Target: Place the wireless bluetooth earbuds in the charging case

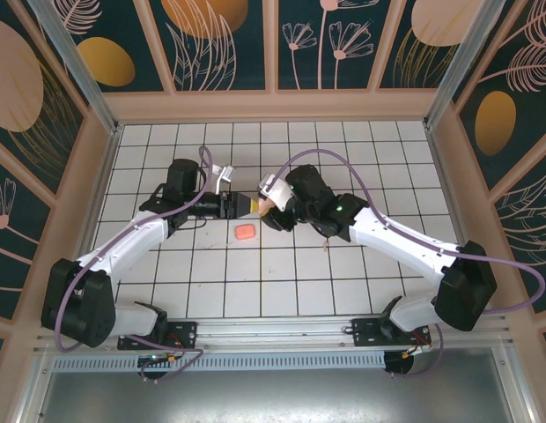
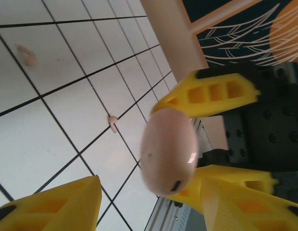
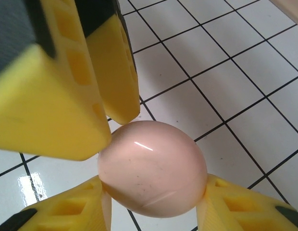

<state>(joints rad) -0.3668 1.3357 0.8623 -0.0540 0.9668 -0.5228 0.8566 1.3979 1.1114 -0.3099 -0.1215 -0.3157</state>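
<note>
Charging case [image 3: 151,163] sits clamped in right end effector [image 3: 154,195].

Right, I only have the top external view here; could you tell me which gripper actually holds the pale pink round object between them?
Observer: The right gripper does; its yellow fingers press both sides of the smooth pale pink round object.
Operator: And the left one, please?
Observer: The left gripper looks open, its yellow fingers spread wide rather than clamped.
Operator: Where are the earbuds?
Observer: Two tiny pale pink earbuds lie apart on the white tiled table.
</note>
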